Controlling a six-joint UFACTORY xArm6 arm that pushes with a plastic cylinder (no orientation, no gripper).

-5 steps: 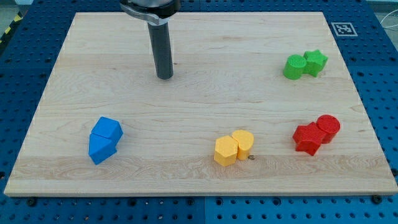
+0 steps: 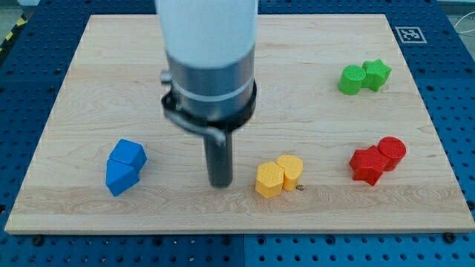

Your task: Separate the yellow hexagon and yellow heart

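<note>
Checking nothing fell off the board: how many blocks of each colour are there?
Blue blocks: 2
Yellow blocks: 2
Green blocks: 2
Red blocks: 2
Total: 8

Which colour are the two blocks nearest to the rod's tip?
Yellow: the yellow hexagon and yellow heart, seen in the camera view.

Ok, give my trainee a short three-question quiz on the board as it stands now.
1. True or false: my tip touches the yellow hexagon.
2. Which pair sits nearest the view's top right: A) green, B) red, C) blue?
3. Fill in: the yellow heart lies on the hexagon's ____ side in the view.

Key:
1. False; the tip stands apart, to the hexagon's left in the view.
2. A; the green blocks.
3. Right, touching it.
</note>
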